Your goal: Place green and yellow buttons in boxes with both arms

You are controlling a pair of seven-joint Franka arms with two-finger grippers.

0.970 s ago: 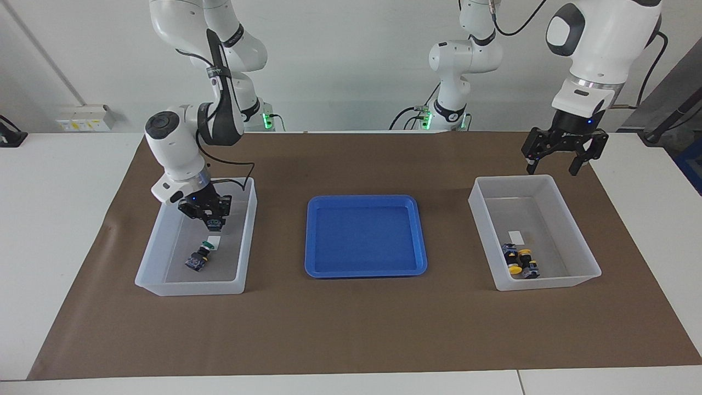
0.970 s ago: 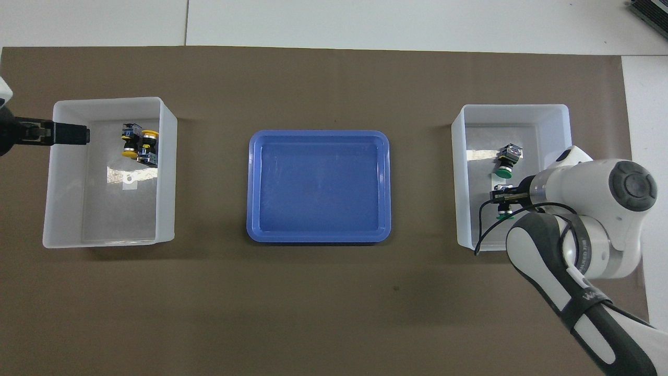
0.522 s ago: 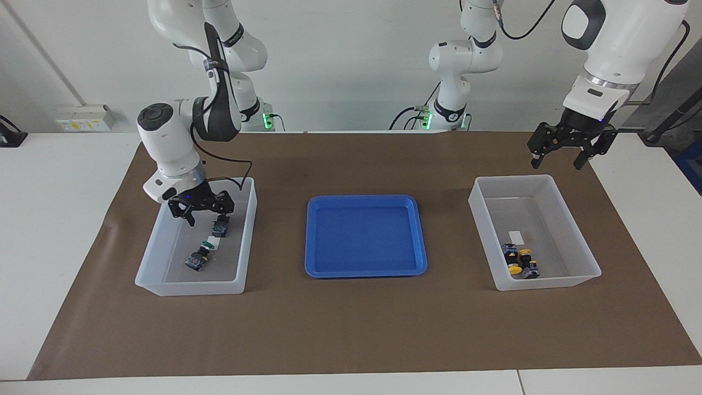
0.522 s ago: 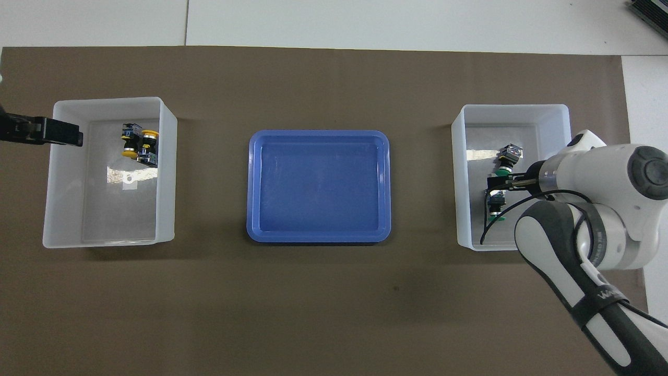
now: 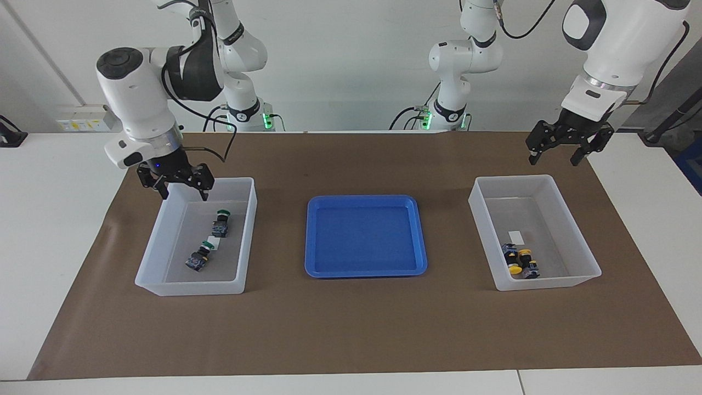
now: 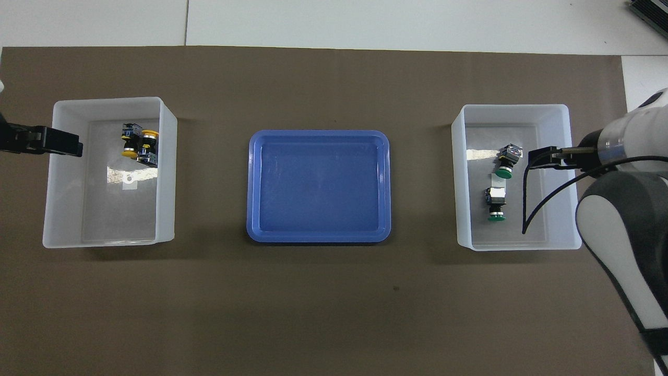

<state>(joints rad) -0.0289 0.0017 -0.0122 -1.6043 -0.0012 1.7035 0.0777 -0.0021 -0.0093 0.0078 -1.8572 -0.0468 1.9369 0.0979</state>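
At the left of the facing frame, inside the translucent white plastic box (image 5: 192, 241), we saw two green-capped push-button switches with dark blocky bodies (image 5: 221, 224), lying apart from each other on the box floor. At the right of that frame, a second, matching translucent white box (image 5: 535, 233) held two yellow-capped push-button switches (image 5: 520, 261), touching, in its lower corner. Between the boxes, mid-frame, sat a shallow blue plastic tray (image 5: 366, 236) on the brown mat (image 5: 351, 329) covering the desk.

The right gripper (image 5: 175, 181) hung over the upper rim of the green box, its fingers spread and carrying nothing. The left gripper (image 5: 565, 144) hung above the upper edge of the yellow box, fingers likewise apart and bare.

We judged the switches to be light, rigid and hard-shelled, unlikely to crush but apt to tip or skid on smooth plastic. The round caps looked slick and domed, so we would take hold across the flat sides of the dark body instead. With all four apparently boxed, we judged the sorting done.
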